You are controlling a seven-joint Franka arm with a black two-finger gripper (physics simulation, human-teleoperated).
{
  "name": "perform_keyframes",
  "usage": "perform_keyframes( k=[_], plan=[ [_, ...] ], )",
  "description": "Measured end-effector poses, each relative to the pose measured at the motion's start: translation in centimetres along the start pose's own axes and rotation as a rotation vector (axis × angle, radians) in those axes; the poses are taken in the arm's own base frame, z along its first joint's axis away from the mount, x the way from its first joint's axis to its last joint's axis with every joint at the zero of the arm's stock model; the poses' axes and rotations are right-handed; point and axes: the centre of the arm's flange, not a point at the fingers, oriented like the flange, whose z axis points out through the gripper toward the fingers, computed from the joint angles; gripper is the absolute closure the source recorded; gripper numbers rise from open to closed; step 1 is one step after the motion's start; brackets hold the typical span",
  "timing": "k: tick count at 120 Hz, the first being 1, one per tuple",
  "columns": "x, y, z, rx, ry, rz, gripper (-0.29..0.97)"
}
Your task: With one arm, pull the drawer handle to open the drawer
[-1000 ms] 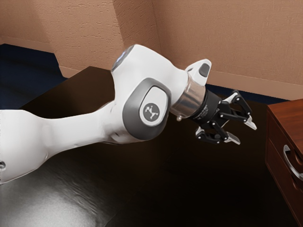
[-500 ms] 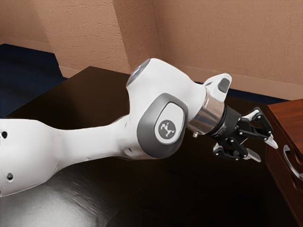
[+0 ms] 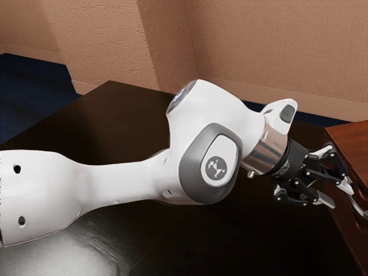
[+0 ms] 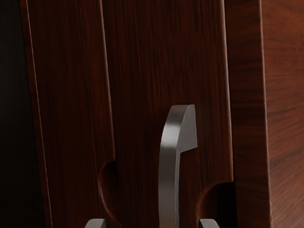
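A dark red wooden drawer cabinet (image 3: pixel 349 144) stands at the exterior view's right edge, with a curved metal handle (image 3: pixel 361 208) on its front. My black gripper (image 3: pixel 338 193) is open and has its fingertips right at the drawer front, beside the handle. In the wrist view the drawer front (image 4: pixel 161 71) is very close. The metal handle (image 4: pixel 174 161) runs straight toward the hand, and it lies between my two fingertips (image 4: pixel 95 223), with a gap on each side. The drawer looks closed.
The cabinet sits on a dark glossy table (image 3: pixel 115 126). Brown textured walls (image 3: pixel 259 46) stand behind it. My white arm (image 3: pixel 207 149) stretches across the table from the exterior view's left.
My arm has stretched toward the exterior view's right and slightly down, which brought the open gripper from mid-table up to the drawer front. The fingers stayed open.
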Motion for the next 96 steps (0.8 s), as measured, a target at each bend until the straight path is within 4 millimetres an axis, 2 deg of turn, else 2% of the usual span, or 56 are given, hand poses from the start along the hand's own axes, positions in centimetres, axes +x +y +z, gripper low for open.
perform_keyframes(
  k=[32, 96],
  plan=[
    [0.0, 0.7, 0.4, 0.009, 0.005, 0.039, 0.51],
    [-0.5, 0.2, 1.8, 0.040, -0.006, 0.062, 0.58]
  ],
)
